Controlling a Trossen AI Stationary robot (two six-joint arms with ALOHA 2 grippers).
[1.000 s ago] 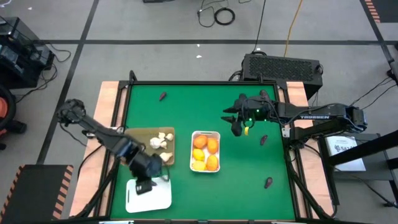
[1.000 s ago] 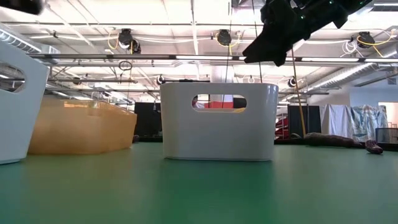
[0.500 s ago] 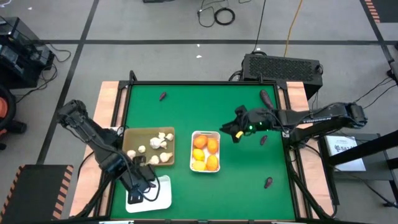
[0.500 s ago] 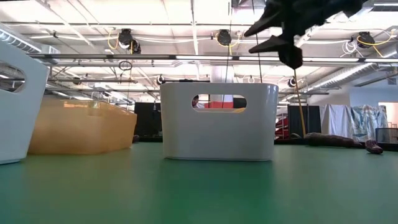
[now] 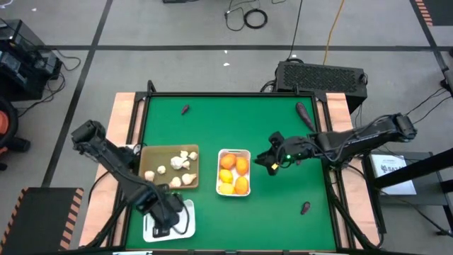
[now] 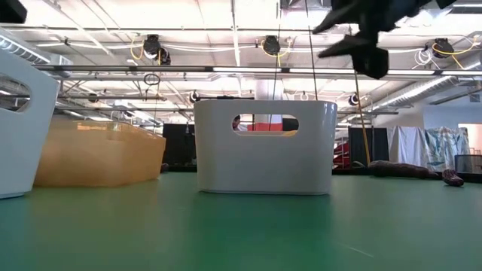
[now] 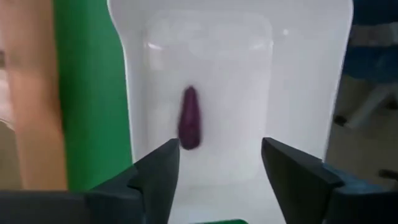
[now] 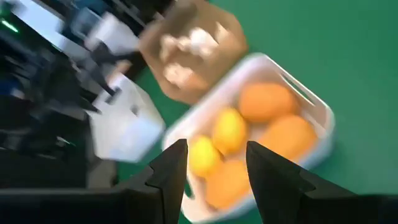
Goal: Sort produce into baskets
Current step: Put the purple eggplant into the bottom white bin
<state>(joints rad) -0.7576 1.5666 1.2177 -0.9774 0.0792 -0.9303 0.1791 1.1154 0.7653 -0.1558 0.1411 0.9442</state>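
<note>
My left gripper hangs open over the near-left white tray. In the left wrist view one dark purple vegetable lies on this tray's floor, beyond the open fingers and apart from them. My right gripper is open and empty, raised just right of the middle white tray, which holds several orange and yellow fruits. The tan tray holds whitish bulbs. Loose purple vegetables lie on the green mat at the far left, the far right and the near right.
The three trays stand close together in the table's left half. The green mat is open on the right and far side. Wooden rails frame the table. In the low view my right gripper hangs above the middle tray.
My left gripper has gone toward the table's near edge and now stands over the near-left white tray. My right gripper has gone toward the near edge, to beside the fruit tray. This has uncovered the purple vegetable at the far right.
</note>
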